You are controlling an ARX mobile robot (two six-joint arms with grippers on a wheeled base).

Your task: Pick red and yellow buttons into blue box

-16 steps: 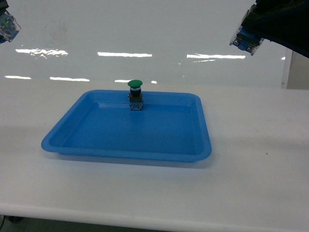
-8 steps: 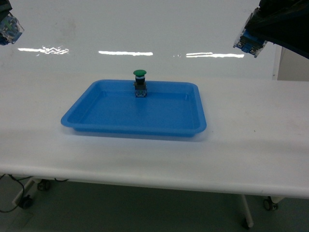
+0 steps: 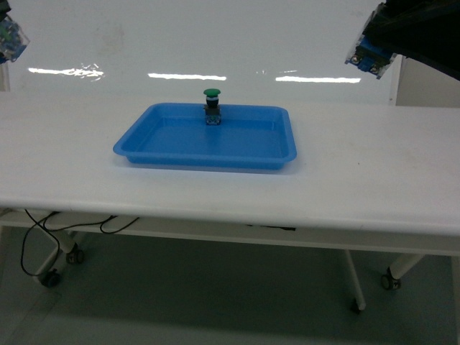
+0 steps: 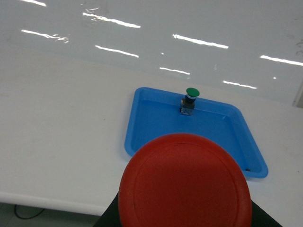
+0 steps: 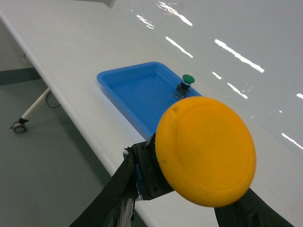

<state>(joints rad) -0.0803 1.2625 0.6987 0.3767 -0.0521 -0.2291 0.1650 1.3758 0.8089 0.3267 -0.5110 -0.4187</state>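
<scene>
1. The left end effector hangs high at the upper left edge of the head view, well above the white desk. Only a clear-and-blue part shows there.
2. In the left wrist view the red button fills the lower middle, its round cap facing the camera. Dark fingers show just under it at the bottom edge, so the left end effector is closed around the red button.
3. The right end effector is at the upper right of the head view, also well above the desk, with a dark arm behind it.
4. In the right wrist view the yellow button sits close to the camera, its cap tilted. Its black body is clamped between dark fingers, so the right end effector grips the yellow button.
5. A shallow blue tray lies flat on the desk, near the far edge.
6. A green button stands upright inside the tray, by the middle of its far wall.
7. No deep blue box appears in any view.
8. Under the desk, cables hang at the left, and castor wheels show on the legs.
</scene>
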